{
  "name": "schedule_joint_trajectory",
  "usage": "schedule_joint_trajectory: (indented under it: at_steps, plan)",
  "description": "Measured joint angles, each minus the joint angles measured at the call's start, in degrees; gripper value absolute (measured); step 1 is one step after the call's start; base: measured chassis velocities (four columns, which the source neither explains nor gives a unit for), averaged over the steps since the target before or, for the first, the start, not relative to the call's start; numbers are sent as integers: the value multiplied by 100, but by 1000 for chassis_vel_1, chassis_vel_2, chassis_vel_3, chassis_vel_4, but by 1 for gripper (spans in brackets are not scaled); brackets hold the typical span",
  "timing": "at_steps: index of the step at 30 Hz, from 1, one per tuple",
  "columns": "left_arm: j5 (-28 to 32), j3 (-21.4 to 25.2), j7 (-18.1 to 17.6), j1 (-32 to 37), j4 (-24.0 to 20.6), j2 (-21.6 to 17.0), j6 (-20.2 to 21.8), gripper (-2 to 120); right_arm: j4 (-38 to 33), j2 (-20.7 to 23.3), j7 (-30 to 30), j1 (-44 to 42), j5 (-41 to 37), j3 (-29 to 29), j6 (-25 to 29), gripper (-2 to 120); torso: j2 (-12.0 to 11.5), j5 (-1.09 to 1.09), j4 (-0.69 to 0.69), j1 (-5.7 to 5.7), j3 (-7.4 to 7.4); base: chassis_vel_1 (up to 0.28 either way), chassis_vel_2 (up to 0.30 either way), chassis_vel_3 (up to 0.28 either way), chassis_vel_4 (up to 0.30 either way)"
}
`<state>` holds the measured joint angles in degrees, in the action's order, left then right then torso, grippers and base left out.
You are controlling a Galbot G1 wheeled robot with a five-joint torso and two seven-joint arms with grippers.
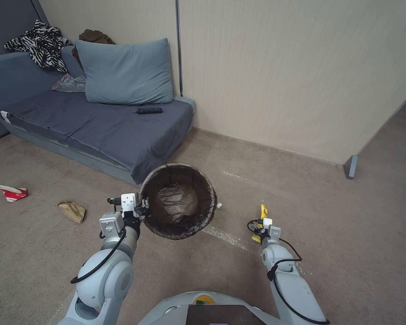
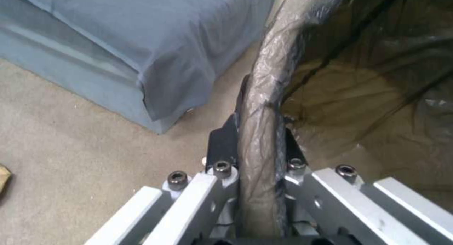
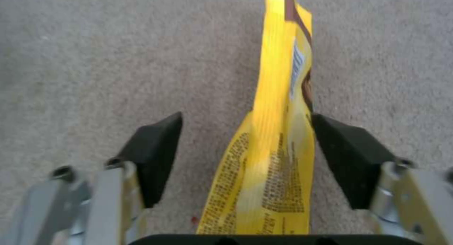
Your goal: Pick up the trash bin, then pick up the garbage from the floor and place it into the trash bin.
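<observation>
My left gripper (image 1: 140, 205) is shut on the rim of the trash bin (image 1: 210, 198), a round bucket lined with a dark brown bag, its opening facing up. In the left wrist view the bagged rim (image 2: 264, 79) runs between the pads of the left gripper (image 2: 257, 132). A yellow snack wrapper (image 1: 263, 211), a piece of the garbage, lies on the carpet to the right. My right gripper (image 1: 260, 228) stands open low over it. In the right wrist view the wrapper (image 3: 278, 96) lies between the spread fingers of the right gripper (image 3: 246, 119), close to one pad.
A crushed red-and-white paper cup (image 1: 12, 193) and a tan paper bag (image 1: 72, 211) lie on the carpet to the left. A grey sofa (image 1: 99, 122) with a pillow stands just behind the bin. A beige wall (image 1: 279, 81) runs behind. A small white scrap (image 1: 219, 206) lies beside the bin.
</observation>
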<state>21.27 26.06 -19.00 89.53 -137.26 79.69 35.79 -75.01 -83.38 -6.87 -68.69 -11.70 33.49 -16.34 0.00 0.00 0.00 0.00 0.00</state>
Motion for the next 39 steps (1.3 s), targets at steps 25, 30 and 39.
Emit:
schedule_joint_trajectory:
  at_steps: [25,30,39]
  plan:
    - [35,84,0,19,-58,-23,-1,4,524,-16,119,181,217,73,336,0,0,0,0,0,0,0,0,0,0]
    - [38,77,-1,6,-34,-21,-1,4,440,-5,111,137,230,78,371,0,0,0,0,0,0,0,0,0,0]
    - [47,60,-6,-6,33,-11,0,4,-318,39,69,-208,225,47,517,0,0,0,0,0,0,0,0,0,0]
